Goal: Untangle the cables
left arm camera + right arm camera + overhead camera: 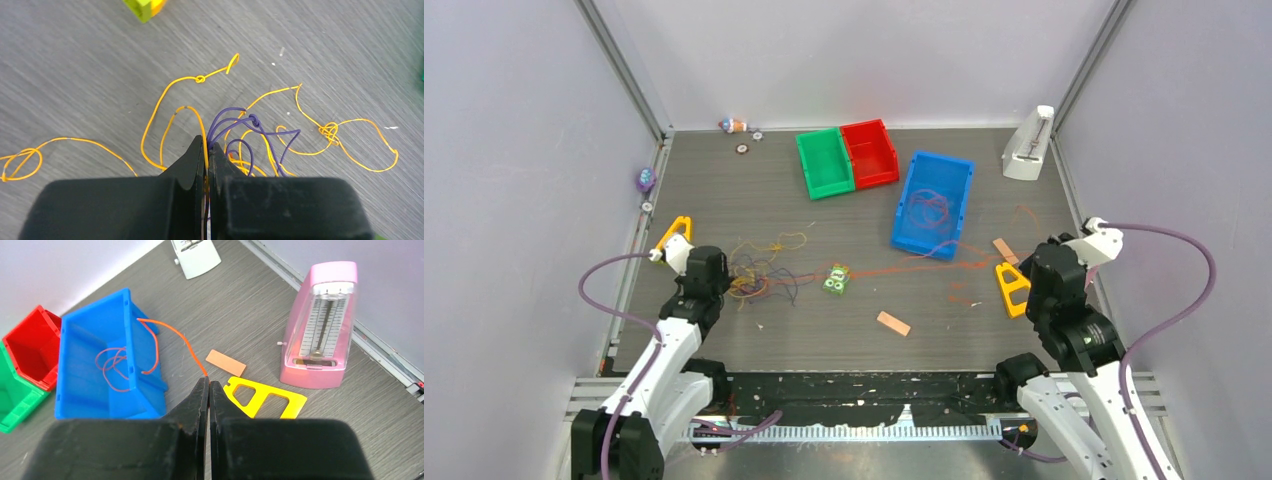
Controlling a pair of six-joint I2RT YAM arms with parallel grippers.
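Toward the left of the dark grey wood-grain table (824,340) lies the main knot of thin, hair-fine cables (759,275), a loose snarl of yellow and dark purple strands. The left arm's black two-finger claw (207,146) is down in it, clenched on a few of them. A yellow strand (202,130) and several dark purple strands (231,109) run straight into the pinch between its tips. More yellow loops, some with small knots, sprawl over the tabletop around it.

Over on the right, the right arm's black claw (209,384) is pinched tight on one orange-red wire (172,332). That wire runs from the tips over the wall of an open blue plastic bin (75,370), where thin red loops lie inside. Close to this claw lie a flat yellow plastic triangle (265,397) and a small peach rectangular block (226,362). A pink plastic metronome (320,325) stands beyond them. Farther back and left of the blue bin, a green plastic bin (806,165) and a red plastic bin (889,150) sit side by side.
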